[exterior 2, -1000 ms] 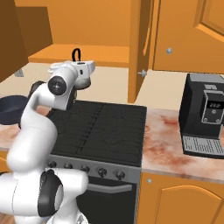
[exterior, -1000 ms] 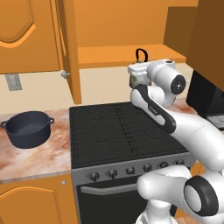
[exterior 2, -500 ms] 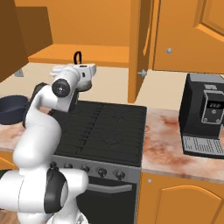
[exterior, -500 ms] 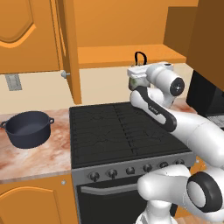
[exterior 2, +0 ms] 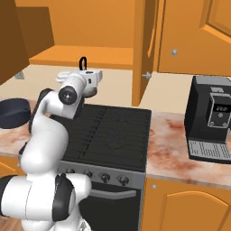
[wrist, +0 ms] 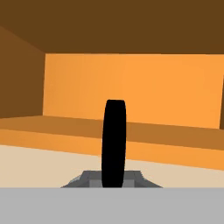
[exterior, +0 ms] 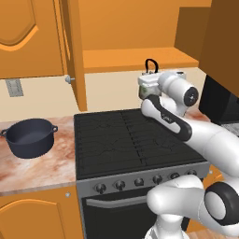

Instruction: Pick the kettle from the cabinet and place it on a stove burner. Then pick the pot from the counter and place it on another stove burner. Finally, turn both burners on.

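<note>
Up at twelve o'clock above the burners (exterior: 135, 140), my gripper (wrist: 113, 183) has pulled the kettle (exterior: 148, 83) clear of the cabinet (exterior: 140, 58), clamped on its thin black handle; whitish body.

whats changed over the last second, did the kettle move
Yes: the gripper, shut on the black handle of the kettle, has lowered it slightly in front of the cabinet shelf, nearer the rear of the burners. The grip is unchanged. The pot has stayed on the counter.
</note>
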Robot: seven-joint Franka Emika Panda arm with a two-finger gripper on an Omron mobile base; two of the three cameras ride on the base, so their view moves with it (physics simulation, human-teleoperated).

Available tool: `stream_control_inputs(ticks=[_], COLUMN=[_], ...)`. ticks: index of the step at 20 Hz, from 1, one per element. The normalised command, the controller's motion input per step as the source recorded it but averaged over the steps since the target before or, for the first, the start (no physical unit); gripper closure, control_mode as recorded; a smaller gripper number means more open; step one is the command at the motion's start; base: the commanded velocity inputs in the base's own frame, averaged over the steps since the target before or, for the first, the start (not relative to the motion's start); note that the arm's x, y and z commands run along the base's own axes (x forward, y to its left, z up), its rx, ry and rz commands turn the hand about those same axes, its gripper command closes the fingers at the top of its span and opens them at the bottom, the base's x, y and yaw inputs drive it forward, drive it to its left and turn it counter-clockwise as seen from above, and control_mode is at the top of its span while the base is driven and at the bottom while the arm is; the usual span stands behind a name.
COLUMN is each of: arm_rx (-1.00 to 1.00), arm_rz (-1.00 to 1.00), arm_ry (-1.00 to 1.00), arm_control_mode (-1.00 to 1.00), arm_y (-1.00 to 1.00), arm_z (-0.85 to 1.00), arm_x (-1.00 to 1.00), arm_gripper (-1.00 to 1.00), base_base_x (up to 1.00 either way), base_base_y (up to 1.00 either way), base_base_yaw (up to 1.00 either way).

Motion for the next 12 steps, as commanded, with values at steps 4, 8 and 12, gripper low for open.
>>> stream_control_inputs(ticks=[4, 8, 12], arm_rx=[0.00, 0.00, 0.00], arm_rz=[0.00, 0.00, 0.00], arm_ry=[0.00, 0.00, 0.00], arm_control_mode=[-1.00, -1.00, -1.00], arm_y=[-0.09, -0.10, -0.10], arm_z=[-0.12, -0.10, -0.11], arm_x=[0.00, 0.00, 0.00], arm_gripper=[1.00, 1.00, 1.00], base_base_x=[0.00, 0.00, 0.00], base_base_y=[0.00, 0.00, 0.00], base_base_yaw=[0.00, 0.00, 0.00])
